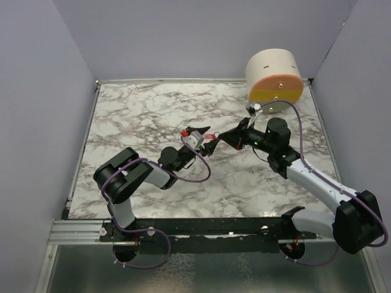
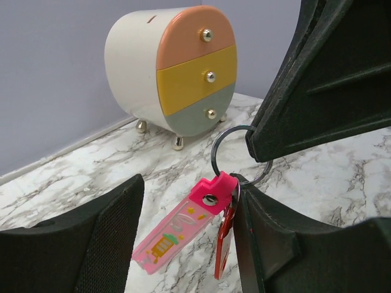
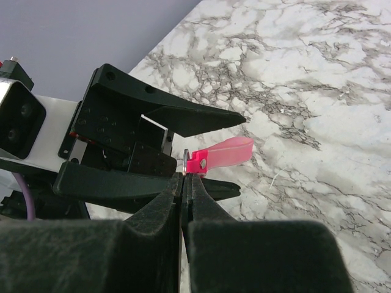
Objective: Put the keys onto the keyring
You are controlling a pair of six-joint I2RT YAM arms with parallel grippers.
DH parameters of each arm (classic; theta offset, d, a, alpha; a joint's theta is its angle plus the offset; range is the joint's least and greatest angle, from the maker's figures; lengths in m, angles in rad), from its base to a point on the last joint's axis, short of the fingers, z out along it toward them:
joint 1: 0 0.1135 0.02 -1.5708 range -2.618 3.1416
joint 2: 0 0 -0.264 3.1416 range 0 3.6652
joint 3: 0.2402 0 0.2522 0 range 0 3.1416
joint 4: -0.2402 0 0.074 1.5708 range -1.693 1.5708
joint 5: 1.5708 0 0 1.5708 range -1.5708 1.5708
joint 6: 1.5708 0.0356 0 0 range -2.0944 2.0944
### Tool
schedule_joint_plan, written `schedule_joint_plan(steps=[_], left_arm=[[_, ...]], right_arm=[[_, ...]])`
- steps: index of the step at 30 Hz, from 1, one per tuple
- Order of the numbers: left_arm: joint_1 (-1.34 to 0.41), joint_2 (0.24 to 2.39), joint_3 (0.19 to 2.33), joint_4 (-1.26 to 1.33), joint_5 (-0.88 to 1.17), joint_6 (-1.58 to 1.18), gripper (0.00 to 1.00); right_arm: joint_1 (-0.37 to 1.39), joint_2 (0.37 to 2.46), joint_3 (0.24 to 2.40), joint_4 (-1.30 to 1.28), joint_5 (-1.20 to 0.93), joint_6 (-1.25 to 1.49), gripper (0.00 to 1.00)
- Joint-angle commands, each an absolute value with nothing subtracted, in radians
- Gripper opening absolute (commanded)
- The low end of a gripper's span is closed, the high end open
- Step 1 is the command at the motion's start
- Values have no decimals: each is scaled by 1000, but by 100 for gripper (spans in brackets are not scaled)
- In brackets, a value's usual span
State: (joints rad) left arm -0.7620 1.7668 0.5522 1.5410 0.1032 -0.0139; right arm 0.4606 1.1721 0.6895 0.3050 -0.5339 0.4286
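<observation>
The keyring is a thin metal ring [image 2: 235, 152] with a pink strap [image 2: 183, 226] hanging from it. My right gripper [image 3: 185, 180] is shut on the ring [image 3: 185, 160] and holds it above the table; its black fingers [image 2: 317, 79] reach in from the upper right in the left wrist view. The red-headed key [image 2: 225, 241] hangs at the ring beside the strap, against the inner face of one left finger [image 2: 287, 244]. My left gripper [image 2: 186, 189] is open, its fingers on either side of the strap and key. In the top view both grippers [image 1: 206, 137] [image 1: 215, 144] meet mid-table.
A small rounded cabinet [image 1: 275, 82] with three coloured drawers stands at the table's back right corner, also shown in the left wrist view [image 2: 177, 67]. The marble table [image 1: 146, 110] is walled by grey panels on the left, back and right.
</observation>
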Motion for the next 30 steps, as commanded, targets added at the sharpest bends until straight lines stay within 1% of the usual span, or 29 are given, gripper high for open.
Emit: schedule_joint_plan(steps=[1, 23, 30], left_arm=[[-751, 1743, 546, 1761, 82, 20, 60], [-736, 1754, 552, 1761, 115, 19, 64], [-731, 1745, 547, 1761, 106, 22, 69]], right_arm=[[460, 1160, 729, 262, -562, 393, 1], [460, 1187, 760, 205, -570, 353, 1], [460, 1189, 768, 183, -561, 340, 1]])
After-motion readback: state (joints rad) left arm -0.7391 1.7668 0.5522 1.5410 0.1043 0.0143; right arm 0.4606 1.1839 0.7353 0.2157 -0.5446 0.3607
